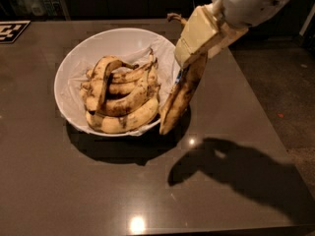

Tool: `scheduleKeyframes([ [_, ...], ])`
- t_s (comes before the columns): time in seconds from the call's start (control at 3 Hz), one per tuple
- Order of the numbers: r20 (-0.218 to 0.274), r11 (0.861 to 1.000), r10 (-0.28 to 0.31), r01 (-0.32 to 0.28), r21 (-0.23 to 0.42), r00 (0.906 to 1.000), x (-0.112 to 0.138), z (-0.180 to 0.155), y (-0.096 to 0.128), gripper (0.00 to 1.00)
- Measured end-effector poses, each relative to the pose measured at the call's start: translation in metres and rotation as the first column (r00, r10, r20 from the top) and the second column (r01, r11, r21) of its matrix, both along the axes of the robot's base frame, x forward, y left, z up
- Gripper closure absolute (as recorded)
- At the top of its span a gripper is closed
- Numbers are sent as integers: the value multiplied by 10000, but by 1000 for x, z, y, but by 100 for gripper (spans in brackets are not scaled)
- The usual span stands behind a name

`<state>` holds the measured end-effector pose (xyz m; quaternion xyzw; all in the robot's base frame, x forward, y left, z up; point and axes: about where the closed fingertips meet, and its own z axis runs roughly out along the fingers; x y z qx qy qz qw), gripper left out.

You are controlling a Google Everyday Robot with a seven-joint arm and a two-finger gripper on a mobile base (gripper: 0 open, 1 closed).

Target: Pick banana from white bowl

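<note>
The white bowl (pixel 69 73) sits on the dark table, lined with crumpled white paper and holding several spotted bananas (pixel 118 100). My gripper (pixel 197 50) hangs over the bowl's right rim, shut on the banana (pixel 179 100), a long, thick, speckled one. The banana hangs nearly upright, stem end up behind the gripper, its lower tip by the bowl's right edge, lifted clear of the pile.
The dark table (pixel 123 191) ends on the right, with floor (pixel 290 92) beyond it. A black-and-white marker tag (pixel 11 31) lies at the table's far left corner. The arm casts a shadow on the table at the front right.
</note>
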<state>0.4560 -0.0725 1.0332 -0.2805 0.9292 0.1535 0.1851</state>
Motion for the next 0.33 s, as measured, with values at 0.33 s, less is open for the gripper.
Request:
scheduleKeyframes([
  [0.33, -105, 9992, -388, 388, -3, 9992, -12, -8, -17, 100],
])
